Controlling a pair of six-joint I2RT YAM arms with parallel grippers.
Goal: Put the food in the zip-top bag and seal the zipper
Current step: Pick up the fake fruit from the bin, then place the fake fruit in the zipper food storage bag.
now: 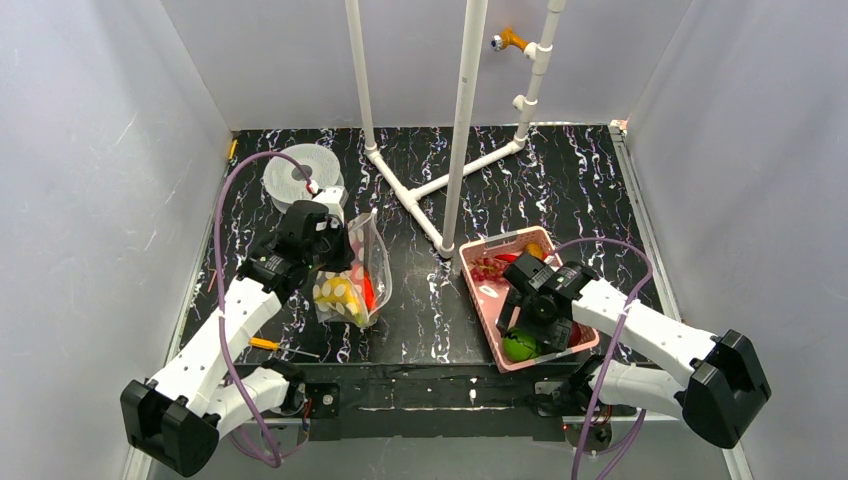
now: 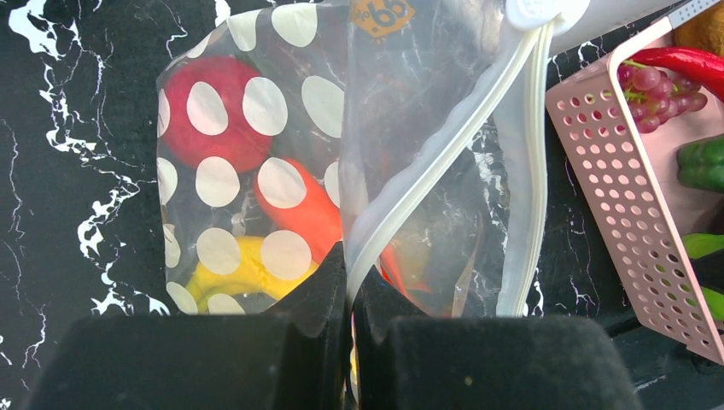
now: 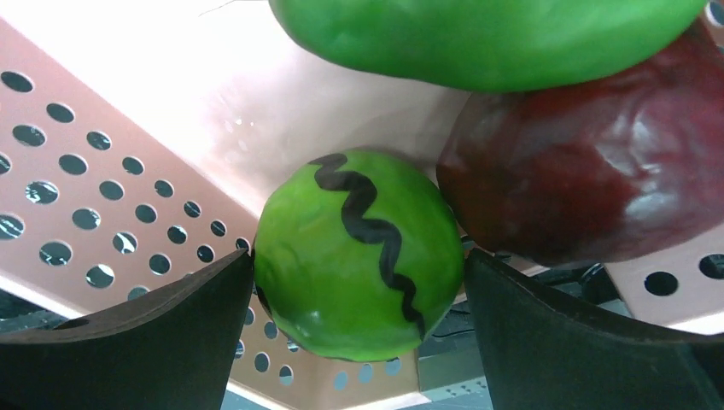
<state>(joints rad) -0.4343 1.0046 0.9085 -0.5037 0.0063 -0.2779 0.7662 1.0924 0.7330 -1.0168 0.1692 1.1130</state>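
Left claw (image 2: 348, 260) pinches dotted clear bag (image 2: 256, 128); right claw (image 3: 359, 260) gapes around green striped ball (image 3: 324, 282).

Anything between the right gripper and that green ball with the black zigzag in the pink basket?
Nothing visible. The right gripper stands open around the green ball in the pink basket; a dark red fruit sits close beside it.

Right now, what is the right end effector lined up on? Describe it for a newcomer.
On the right of the table sits the pink basket. In its near end, inside the open right end effector, lies a green ball. Unlike the plain green piece and dark red piece beside it, it carries a black zigzag line.
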